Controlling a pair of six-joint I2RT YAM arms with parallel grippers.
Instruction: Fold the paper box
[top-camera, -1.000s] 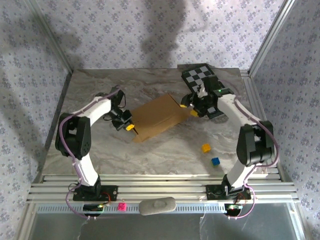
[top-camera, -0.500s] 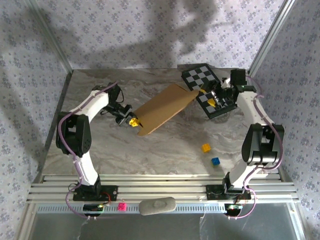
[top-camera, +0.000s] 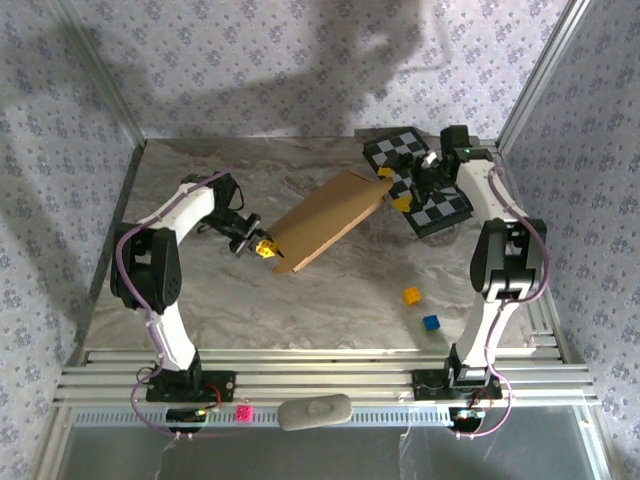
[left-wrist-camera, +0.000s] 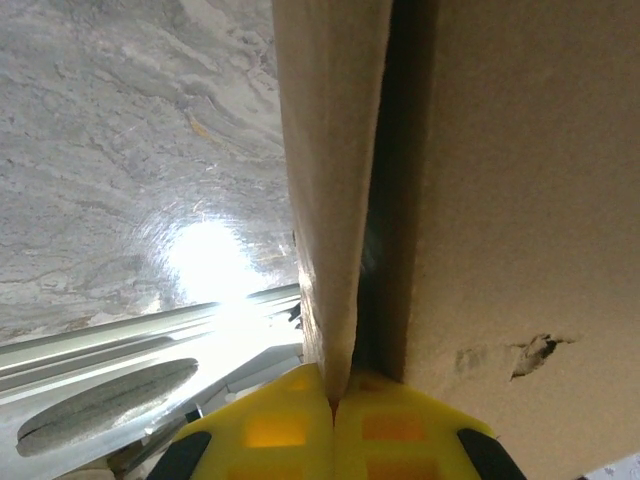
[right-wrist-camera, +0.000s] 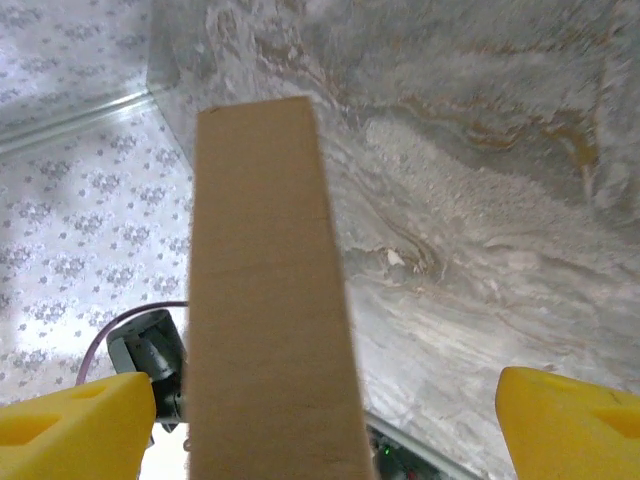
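The left hand (left-wrist-camera: 335, 440) is clamped shut on one corner of the paper box (top-camera: 325, 220), which slants above the worktop (top-camera: 330, 300), while the right hand (right-wrist-camera: 325, 400) gapes wide around the opposite edge (gripping nothing) and would likely do best to centre that edge before closing.

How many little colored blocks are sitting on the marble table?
2. The small yellow block lies right of the brown cardboard box; the small blue block sits close beside it, slightly further right and forward. Others could hide under the box.
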